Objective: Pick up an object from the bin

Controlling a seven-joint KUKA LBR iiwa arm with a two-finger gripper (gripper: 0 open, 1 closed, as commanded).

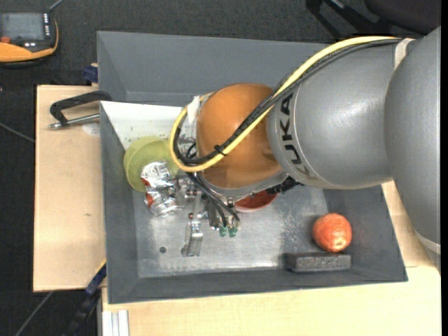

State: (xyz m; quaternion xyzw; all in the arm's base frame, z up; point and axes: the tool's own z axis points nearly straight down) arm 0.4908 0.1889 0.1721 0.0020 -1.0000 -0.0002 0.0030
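One crumpled foil wad (159, 190) lies beside the hand (191, 239), perhaps touching; grip cannot be told

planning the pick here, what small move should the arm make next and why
Probably a short shift toward the view's upper left. The gripper sits over bare bin floor, with the crumpled silver foil lump just beyond it, beside the yellow-green round thing. That lump looks nearest; the orange-red fruit and dark block lie far right.
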